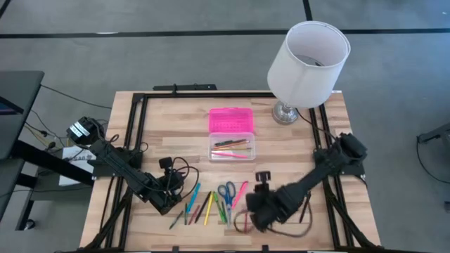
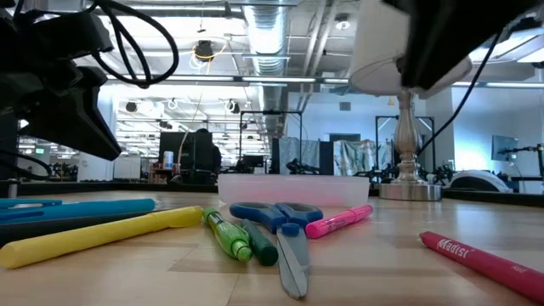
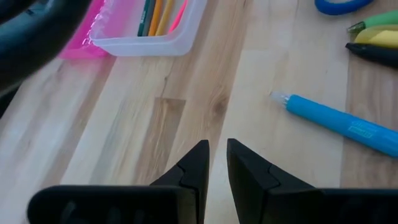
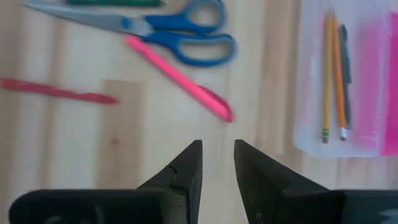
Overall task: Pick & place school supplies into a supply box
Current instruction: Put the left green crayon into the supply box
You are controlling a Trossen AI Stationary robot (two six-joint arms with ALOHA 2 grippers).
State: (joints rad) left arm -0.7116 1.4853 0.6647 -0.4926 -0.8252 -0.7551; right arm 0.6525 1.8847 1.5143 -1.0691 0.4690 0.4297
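Pink pen (image 4: 180, 78) beyond right fingers (image 4: 188, 163)

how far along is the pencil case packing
Early. A few pencils already lie in the clear supply box, its pink lid open. Neither the left tool nor the right tool holds anything. Scissors, pink pen and most other supplies remain on the table.

Both arms are matte black with chunky joints. Loose black cables loop off the left arm (image 1: 130, 169) and right arm (image 1: 320, 176). Fingers (image 3: 193, 171) are dark, tapered wedges.
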